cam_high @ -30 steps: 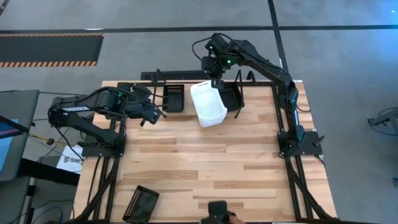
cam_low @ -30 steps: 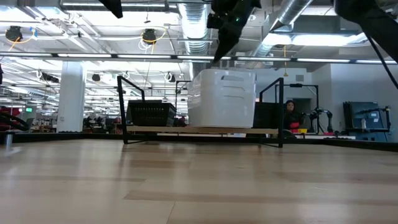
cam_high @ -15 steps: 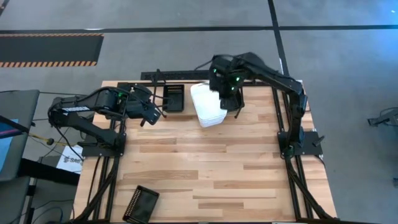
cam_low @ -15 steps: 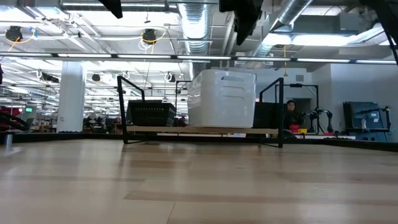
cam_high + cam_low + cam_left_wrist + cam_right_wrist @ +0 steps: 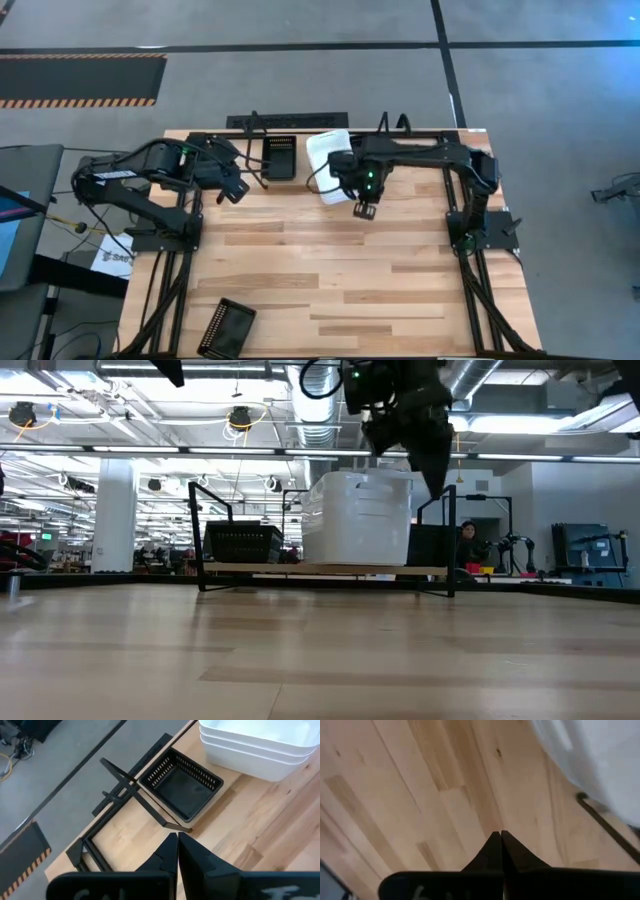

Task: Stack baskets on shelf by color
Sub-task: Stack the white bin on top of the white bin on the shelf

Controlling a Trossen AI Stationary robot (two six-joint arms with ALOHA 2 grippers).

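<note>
The pale wooden worktop (image 5: 300, 270) carries a low black wire shelf (image 5: 290, 122) holding stacked white smooth baskets (image 5: 328, 160). One black mesh basket (image 5: 224, 326) lies well apart; the right gripper (image 5: 364, 209), fully closed and empty, should open before reaching it. The left gripper (image 5: 234, 190), also closed and empty, waits near the shelf.

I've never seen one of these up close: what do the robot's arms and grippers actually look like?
Both arms are dark, jointed tubes on black bases. The right arm carries looping black cables and small green lights near its wrist. Each gripper, left gripper and right gripper, ends in two dark pointed fingers.
</note>
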